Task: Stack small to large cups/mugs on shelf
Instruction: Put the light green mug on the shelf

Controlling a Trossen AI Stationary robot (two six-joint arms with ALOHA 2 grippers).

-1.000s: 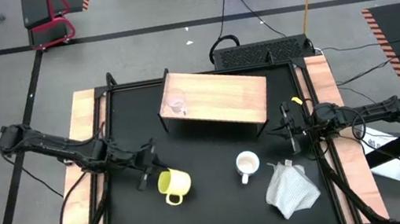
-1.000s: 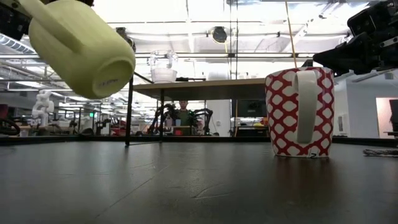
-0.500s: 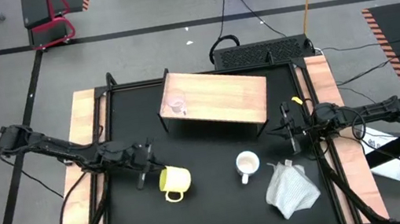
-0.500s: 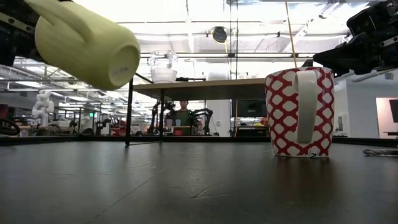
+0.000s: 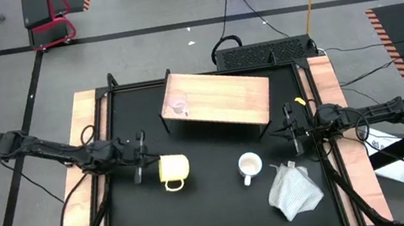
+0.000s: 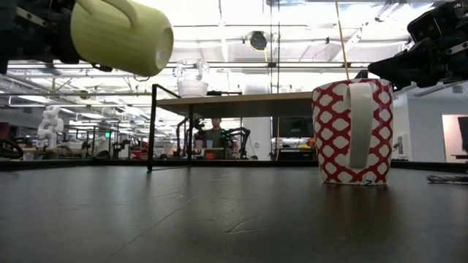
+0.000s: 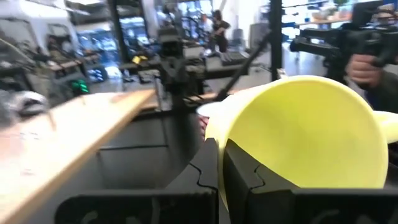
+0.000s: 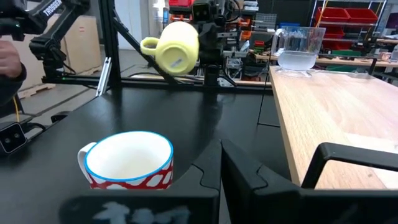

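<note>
The left gripper (image 5: 146,169) carries the yellow mug (image 5: 172,170) clear above the counter (image 5: 216,207), its jaws clamped on the mug's rim wall, one finger inside and one outside, as the left wrist view shows. The mug lies on its side, long axis roughly level, mouth toward the wrist and base pointing away (the low view shows the base facing into the room).

The shelf (image 5: 224,98) stands farther back on the counter, beyond the mug and off toward the right arm's side. The clear glass cup (image 5: 179,107) sits on the shelf's near-left corner, which is the end closest to the left arm. So the left arm is plainly the better placed for this carry.

The white mug with the red pattern (image 5: 249,167) stands upright on the counter, near the white cloth (image 5: 294,189).

The right gripper (image 5: 293,129) waits at the counter's right edge beside the shelf, jaws closed on nothing.
</note>
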